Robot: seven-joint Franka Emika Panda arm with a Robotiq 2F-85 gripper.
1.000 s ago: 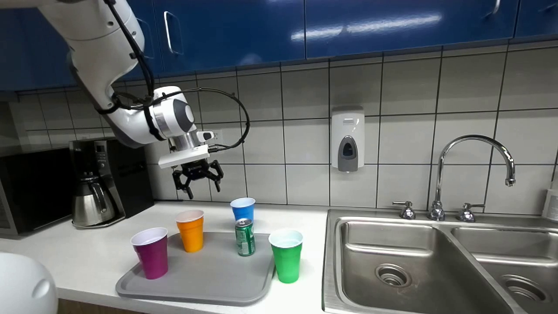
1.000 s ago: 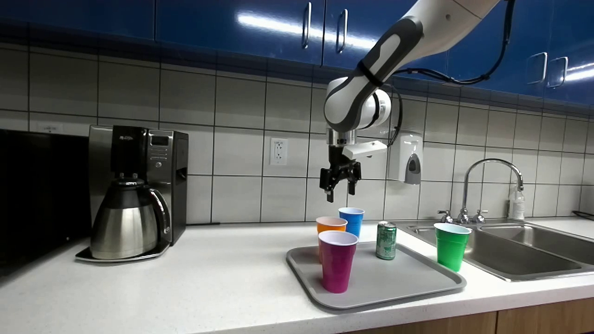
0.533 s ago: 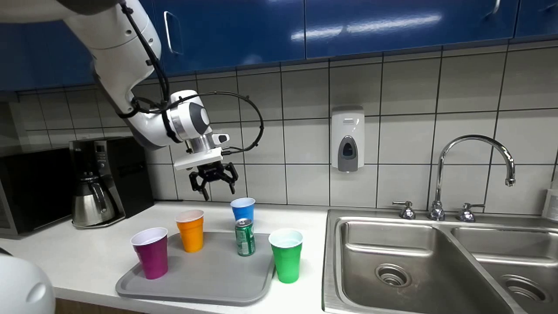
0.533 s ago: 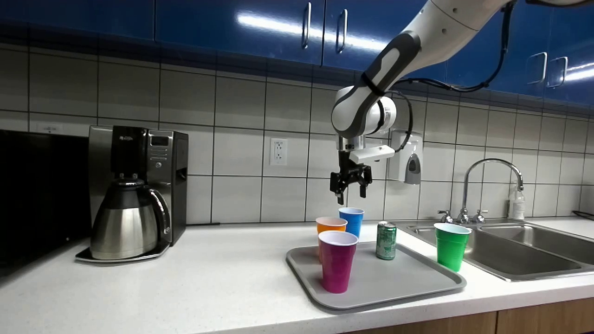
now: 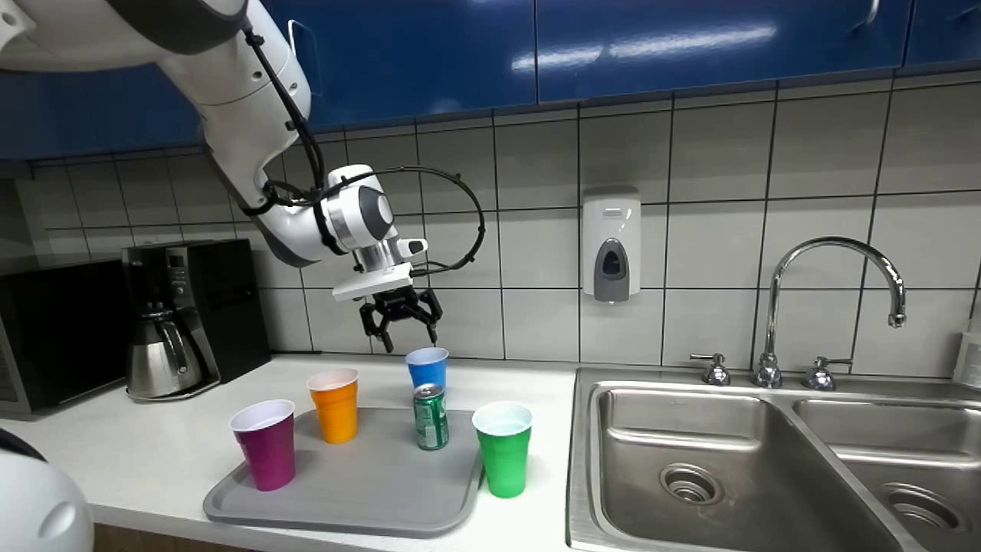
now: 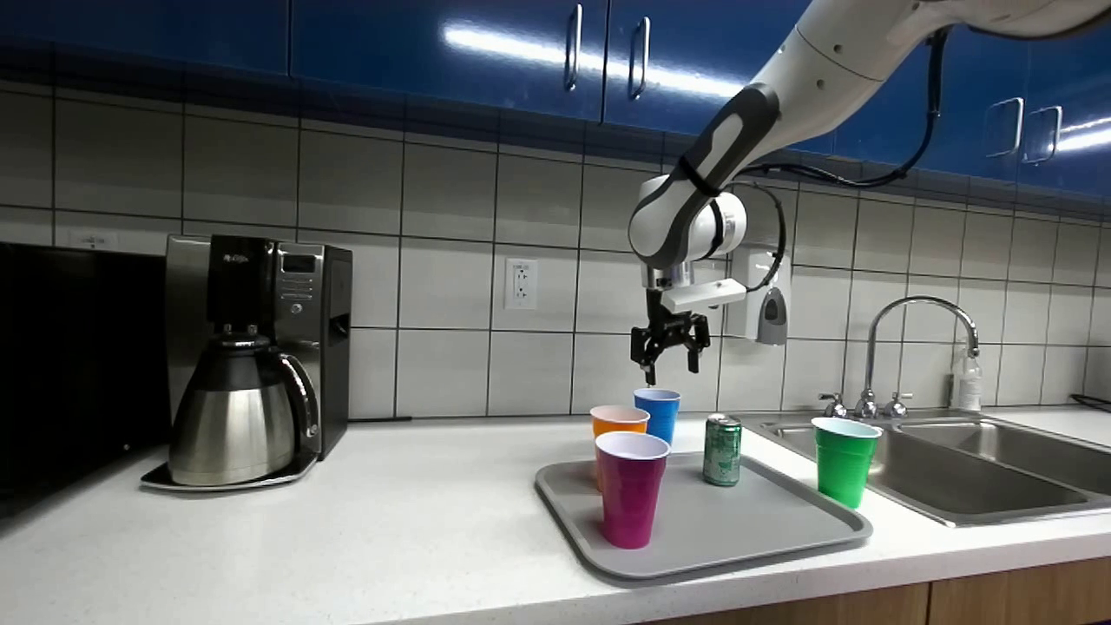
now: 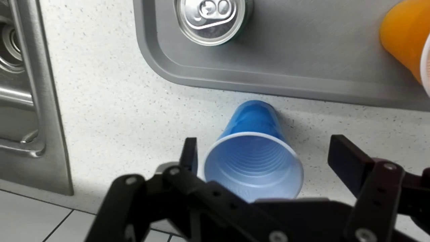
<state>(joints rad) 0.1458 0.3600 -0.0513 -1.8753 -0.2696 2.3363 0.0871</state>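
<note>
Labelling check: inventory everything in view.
Cabinets: several, blue, overhead
Counter: 1, white, foreground
Tray: 1, grey, counter
Blue cup: 1, blue, counter
Orange cup: 1, orange, tray
Purple cup: 1, purple, tray
Can: 1, green, tray
Green cup: 1, green, counter
Sink: 1, silver, counter
Faucet: 1, silver, sink
Taps: 2, silver, sink
Bottle: 1, whitish, by sink
Coffee maker: 1, black/silver, counter
Appliance: 1, black, counter
Dispenser: 1, white, wall
Wall plates: 2, white, wall
Arm: 1, white, overhead
Gripper: 1, black, above blue cup
</note>
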